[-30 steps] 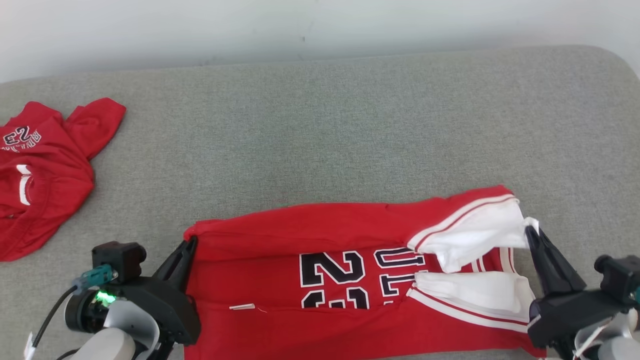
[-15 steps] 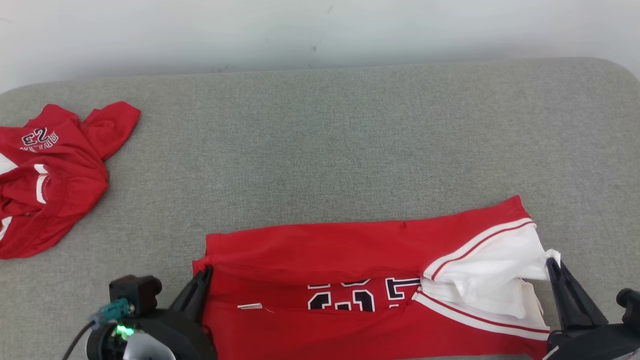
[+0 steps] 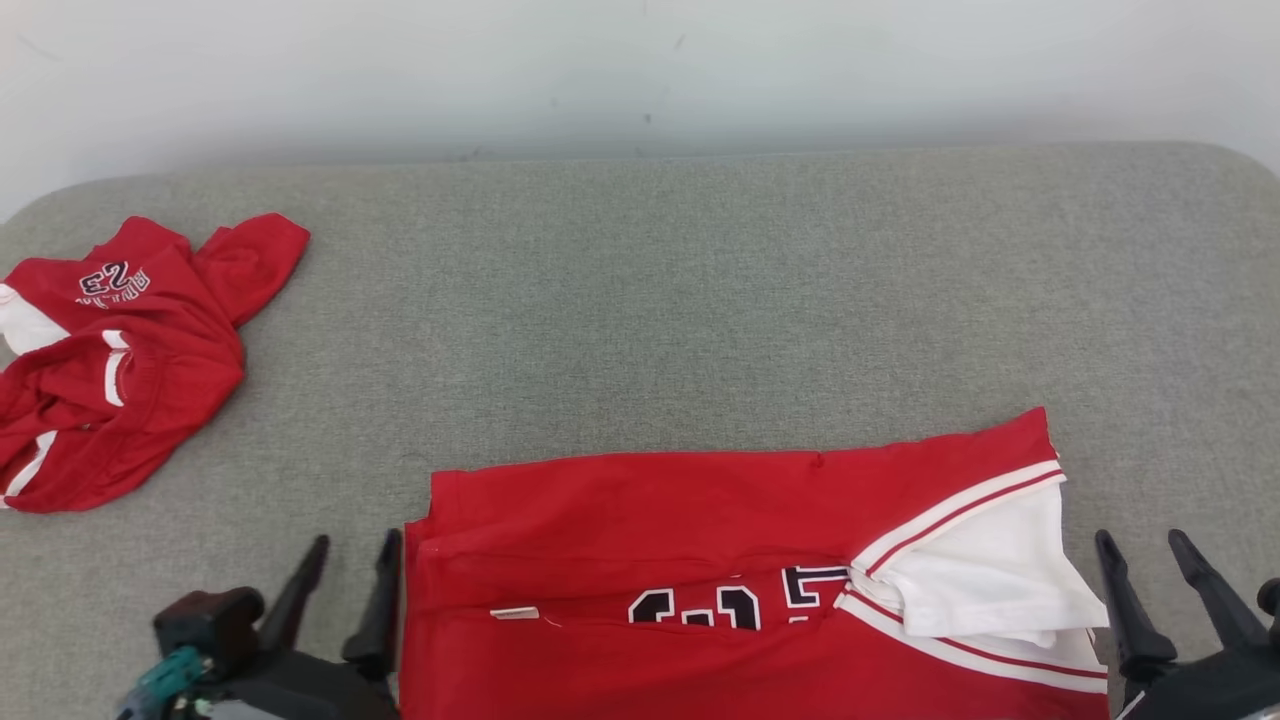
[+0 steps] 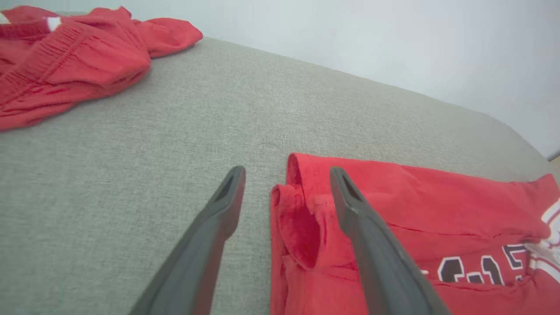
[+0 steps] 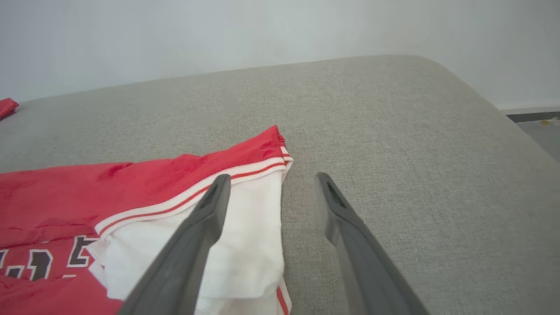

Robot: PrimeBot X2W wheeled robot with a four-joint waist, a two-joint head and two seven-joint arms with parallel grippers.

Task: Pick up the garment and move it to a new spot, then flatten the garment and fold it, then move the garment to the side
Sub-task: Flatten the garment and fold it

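The grey padded bench (image 3: pixel 700 300) spans the view. At near centre lies the red jersey (image 3: pixel 700 540), part-folded lengthwise with its numbers half covered, so this looks like the folding stage. At far left sits a crumpled red garment (image 3: pixel 120 370). The left gripper (image 3: pixel 348 590) and right gripper (image 3: pixel 1143 575) flank the jersey's ends, fingers spread wide and holding nothing. Next up, likely: regrip both ends and fold again.

free: cushion (image 3: pixel 700 300) centre, right | blocked: jersey (image 3: pixel 650 500) near edge; crumpled garment (image 3: pixel 130 390) left; wall (image 3: pixel 600 70) apparently behind
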